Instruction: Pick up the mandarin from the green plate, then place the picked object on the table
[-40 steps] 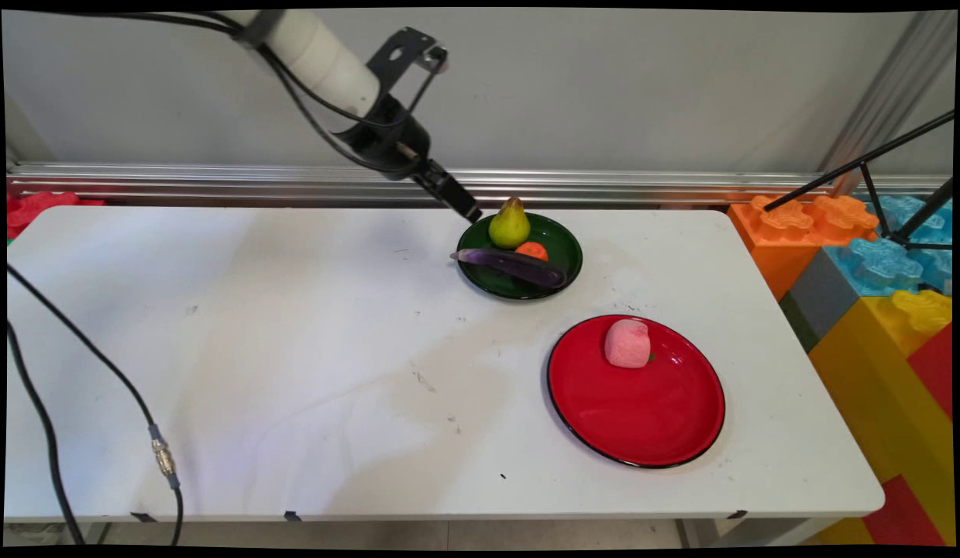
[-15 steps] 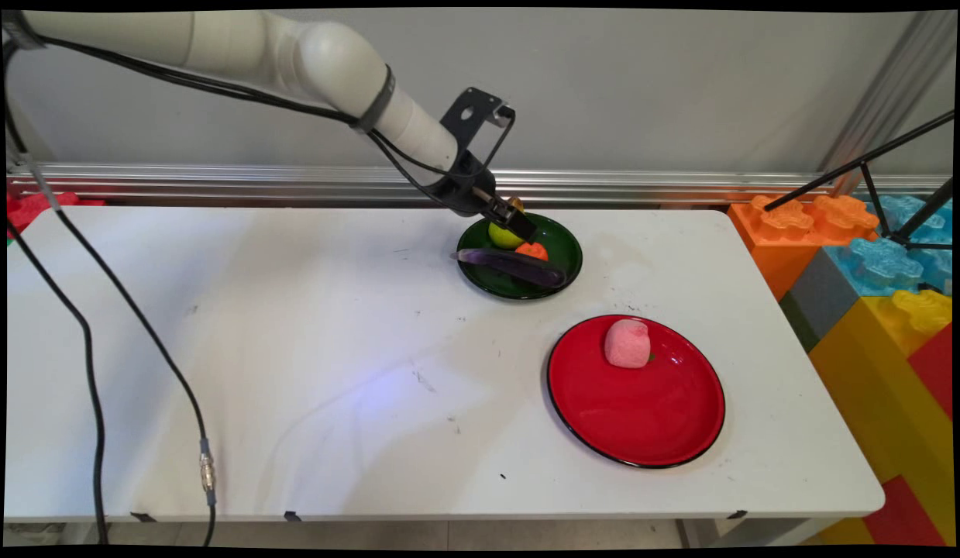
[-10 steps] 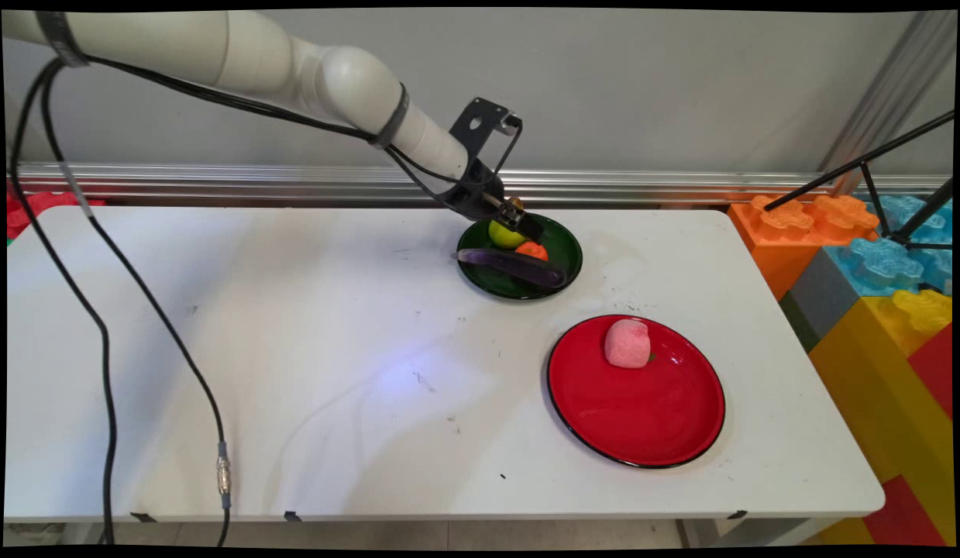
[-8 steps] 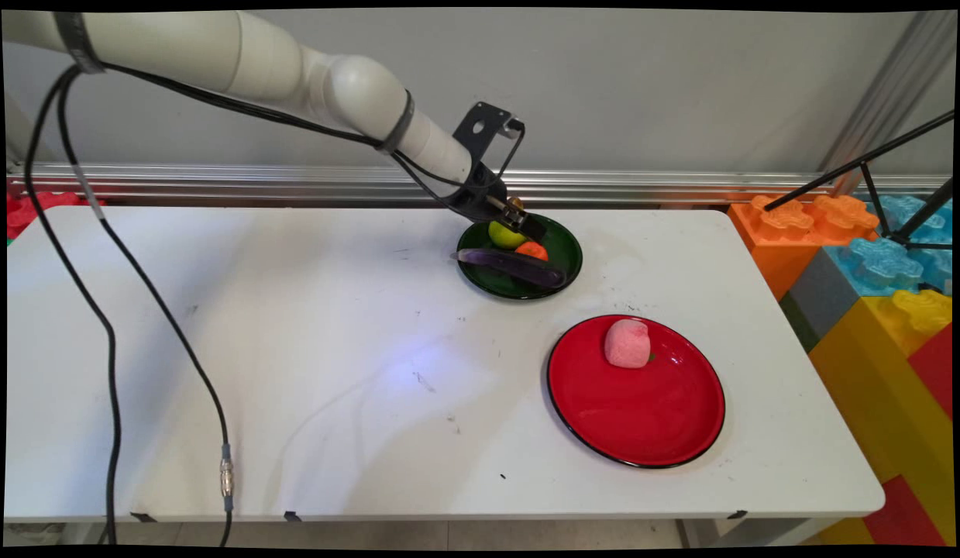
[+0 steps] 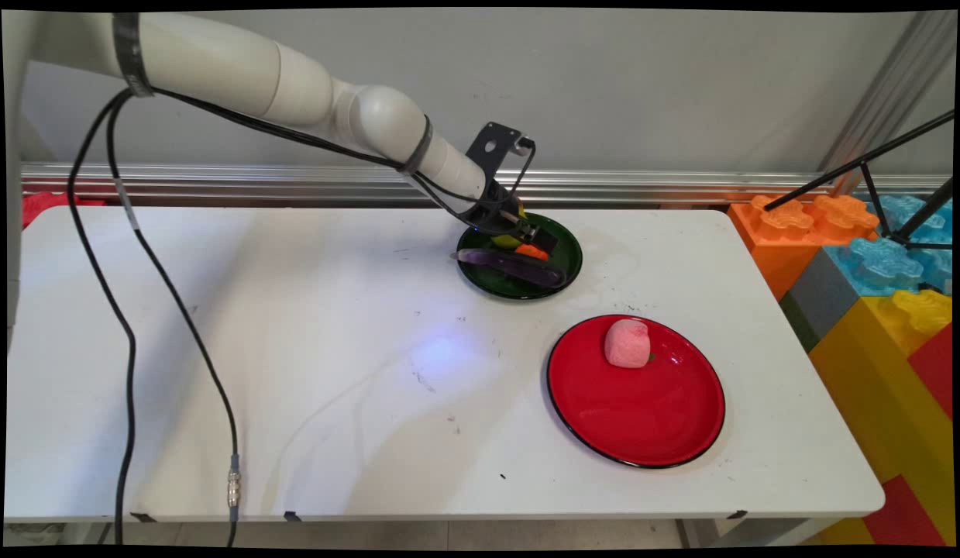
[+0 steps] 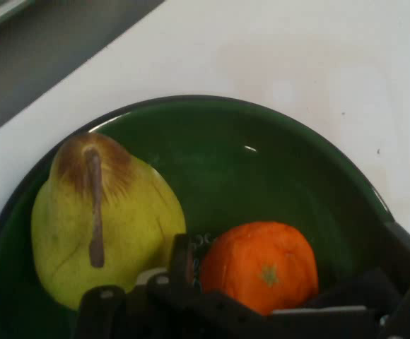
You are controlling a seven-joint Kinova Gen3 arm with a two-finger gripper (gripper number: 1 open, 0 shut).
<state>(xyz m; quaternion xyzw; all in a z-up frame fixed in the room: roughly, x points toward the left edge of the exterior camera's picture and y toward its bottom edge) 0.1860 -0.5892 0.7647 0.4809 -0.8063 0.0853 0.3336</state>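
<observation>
Fingers of the end effector (image 6: 293,282) are spread wide, one on each side of the small orange fruit (image 6: 261,266) in the dark green bowl (image 6: 290,162). One finger (image 6: 182,258) sits in the gap between the orange and the yellow-green pear (image 6: 106,219), the other (image 6: 403,251) is out by the bowl's wall. Can't tell if the pads actually touch the orange.

From the main view, the end effector (image 5: 535,242) is down inside the green bowl (image 5: 566,260) at the far side of the white desk (image 5: 294,349). A long purple eggplant (image 5: 510,266) lies across the bowl's near side. Nearer the camera is a red plate (image 5: 642,418) with a pink fruit (image 5: 627,343) on it, well apart from the bowl.
</observation>
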